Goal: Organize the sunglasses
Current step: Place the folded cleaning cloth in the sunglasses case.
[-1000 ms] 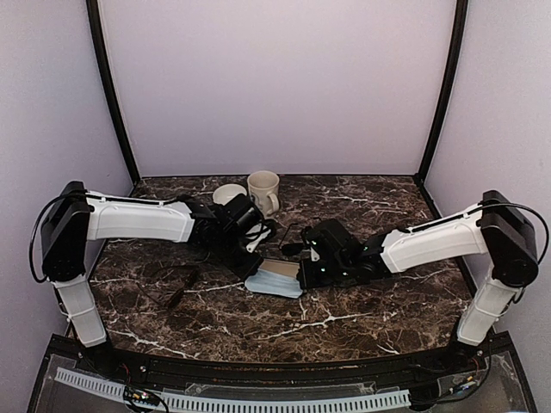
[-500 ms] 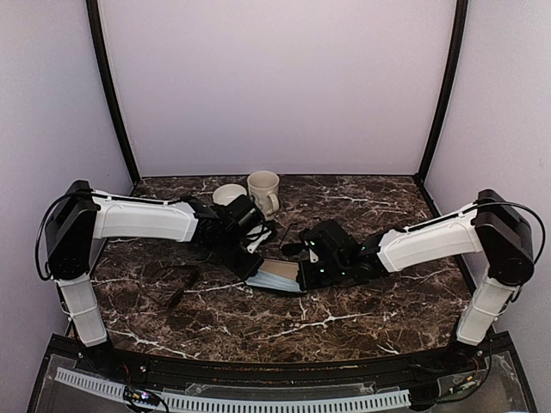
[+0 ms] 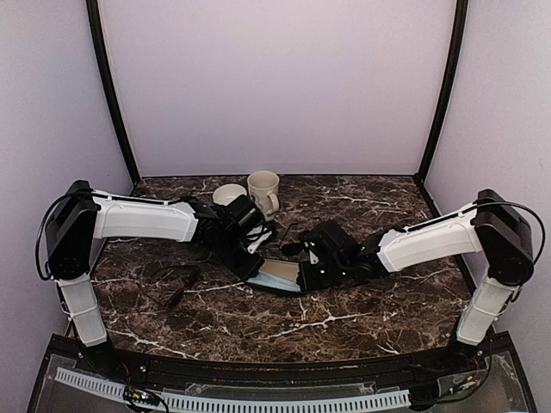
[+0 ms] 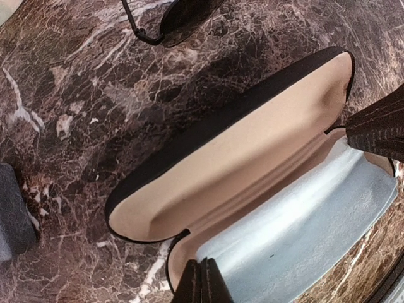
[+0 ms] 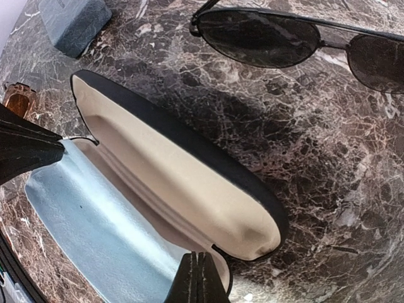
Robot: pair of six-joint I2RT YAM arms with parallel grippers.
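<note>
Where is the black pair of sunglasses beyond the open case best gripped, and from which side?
Probably at the bridge of the sunglasses, coming straight down. They lie low on the marble, lenses wide and frame wire-thin, so the narrow bridge looks like the easiest part for two fingers to straddle.

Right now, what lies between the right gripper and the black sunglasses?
The open case, tan lining up, then bare marble before the sunglasses: right wrist view.

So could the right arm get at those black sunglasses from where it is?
Probably yes. The sunglasses lie on the table just past the open case, nothing over them. But the right gripper is shut at the case's rim, so it would need to lift and open first.
</note>
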